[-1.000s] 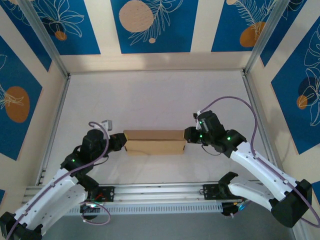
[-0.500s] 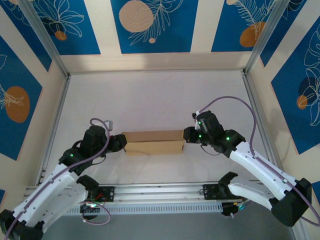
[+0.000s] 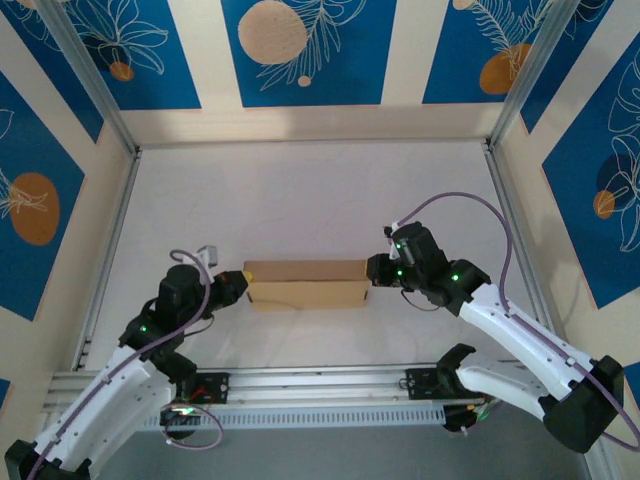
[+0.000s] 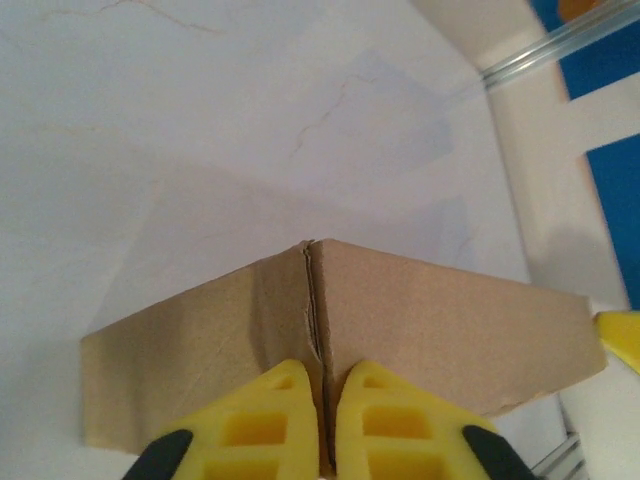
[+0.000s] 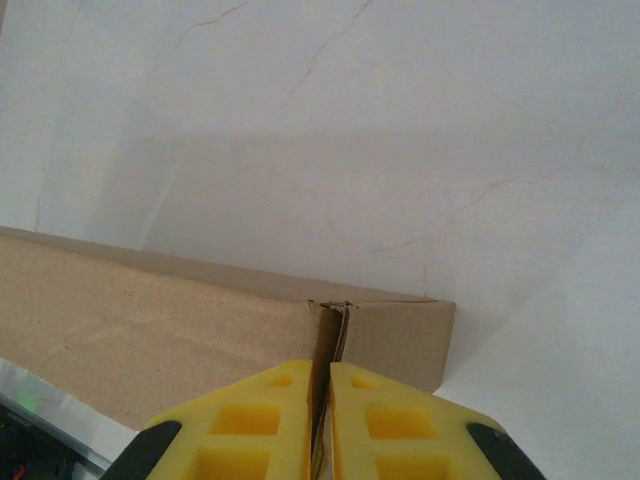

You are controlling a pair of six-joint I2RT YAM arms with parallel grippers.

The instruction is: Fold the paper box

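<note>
Pinching opposite ends, the left gripper (image 3: 243, 284) and right gripper (image 3: 370, 271) clamp the paper box (image 3: 305, 285) between them.

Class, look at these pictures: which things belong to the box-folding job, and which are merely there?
Belonging to the job:
the paper box, pinched at both ends
the left tool
the right tool

Merely there:
the white table, just the work surface
the blue patterned walls
the metal rail at the near edge
</note>
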